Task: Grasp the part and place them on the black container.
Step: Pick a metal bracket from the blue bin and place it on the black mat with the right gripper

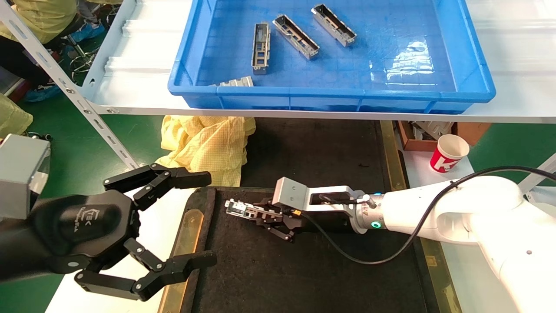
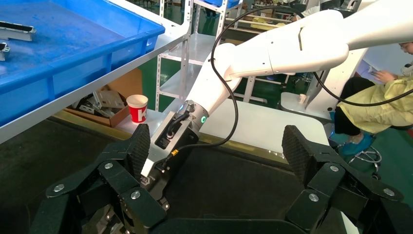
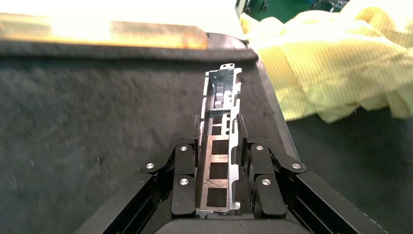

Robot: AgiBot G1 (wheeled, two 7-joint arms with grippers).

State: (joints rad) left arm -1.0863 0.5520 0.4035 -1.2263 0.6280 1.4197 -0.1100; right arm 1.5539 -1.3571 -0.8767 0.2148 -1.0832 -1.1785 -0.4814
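Note:
My right gripper (image 1: 260,213) is shut on a silver-grey part (image 1: 238,209), holding it lengthwise between its fingers over the far left corner of the black container (image 1: 282,269). In the right wrist view the part (image 3: 221,112) sticks out past the gripper (image 3: 218,124), low over the felt surface (image 3: 97,122); I cannot tell whether it touches. My left gripper (image 1: 212,218) is open and empty at the container's left edge; it also shows in the left wrist view (image 2: 217,146). More parts (image 1: 260,48) (image 1: 296,37) (image 1: 334,25) lie in the blue bin.
The blue bin (image 1: 473,65) stands on a white shelf above the container. A yellow cloth (image 1: 204,148) lies beyond the container's far left corner. A red and white paper cup (image 1: 448,153) stands to the right. A brass strip (image 1: 184,234) runs along the container's left side.

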